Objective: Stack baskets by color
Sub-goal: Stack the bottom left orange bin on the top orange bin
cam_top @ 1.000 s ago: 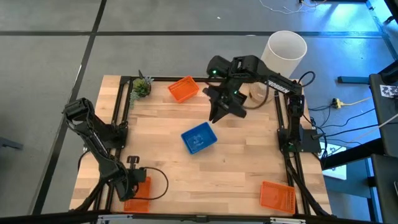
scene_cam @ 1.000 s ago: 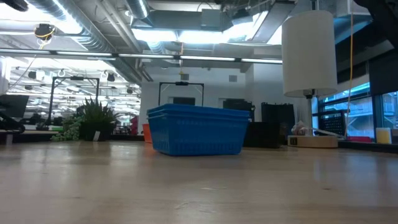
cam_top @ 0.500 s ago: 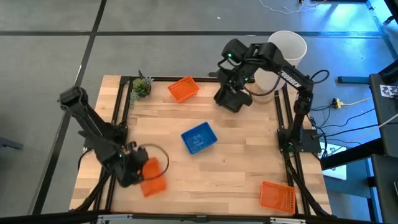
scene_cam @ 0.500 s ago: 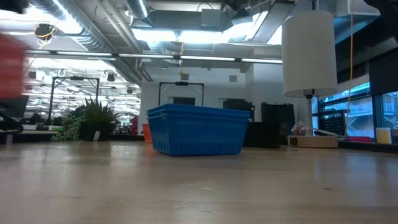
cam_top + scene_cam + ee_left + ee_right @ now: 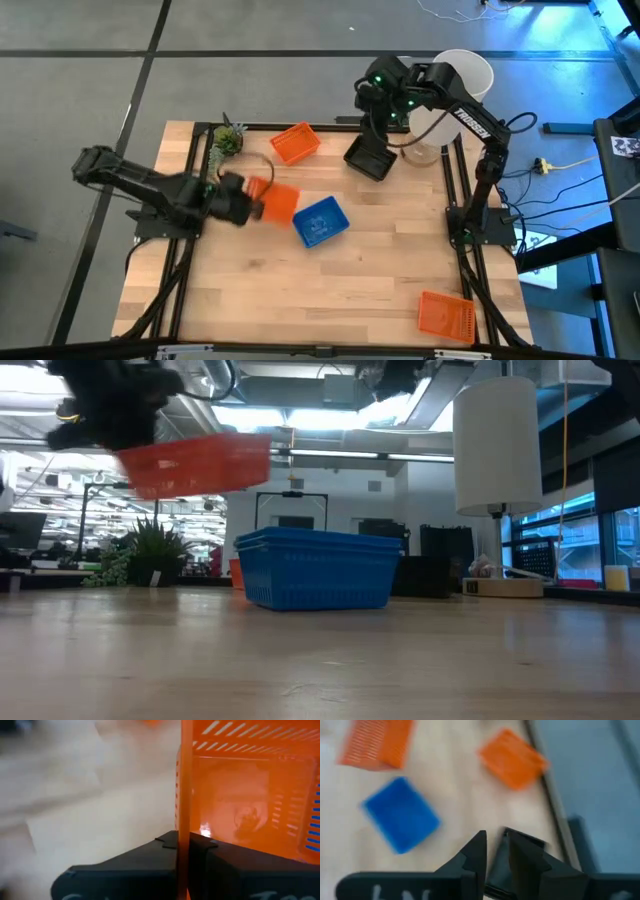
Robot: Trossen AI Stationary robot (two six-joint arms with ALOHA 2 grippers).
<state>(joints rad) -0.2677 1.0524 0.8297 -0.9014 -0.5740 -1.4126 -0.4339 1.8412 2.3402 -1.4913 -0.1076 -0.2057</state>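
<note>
Left arm stretched low across from the left bench edge, left tool [image 5: 258, 202] pinched tight on an orange basket [image 5: 280, 203] wall, raised. Right arm folded up at far right, right tool [image 5: 372, 150] pointing down.

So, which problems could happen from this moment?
The left gripper pinches only one wall of the orange basket it carries above the table, so it may slip or swing. It hangs close to the blue basket and could knock it. The right gripper holds nothing.

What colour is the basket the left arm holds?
Orange basket; clearest in the left wrist view.
</note>
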